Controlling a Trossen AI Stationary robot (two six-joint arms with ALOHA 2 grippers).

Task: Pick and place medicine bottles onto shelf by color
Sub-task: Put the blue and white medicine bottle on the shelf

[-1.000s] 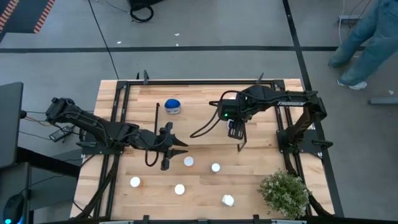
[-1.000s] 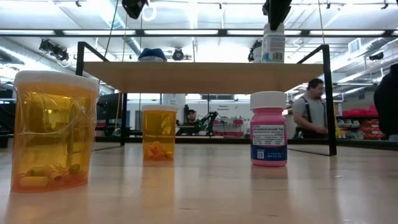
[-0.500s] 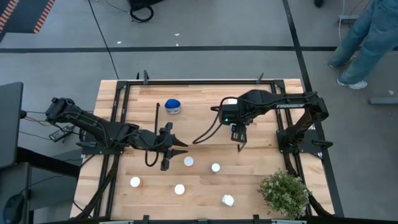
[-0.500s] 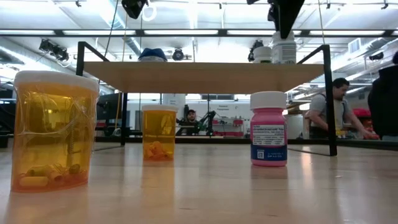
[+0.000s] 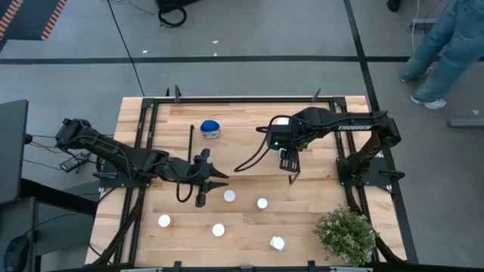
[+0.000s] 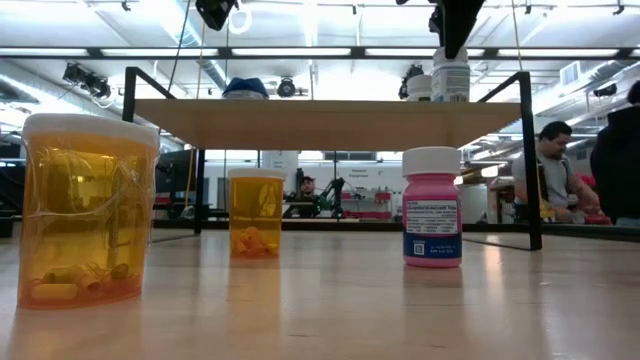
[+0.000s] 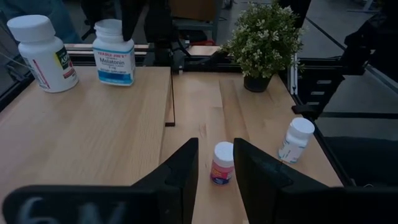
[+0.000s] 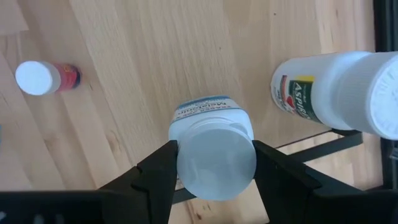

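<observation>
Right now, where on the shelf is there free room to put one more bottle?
The shelf is bare in the stretch between the blue bottle and the right claw. It is crowded at its right end, where the right claw is around a white bottle beside another white bottle.
</observation>
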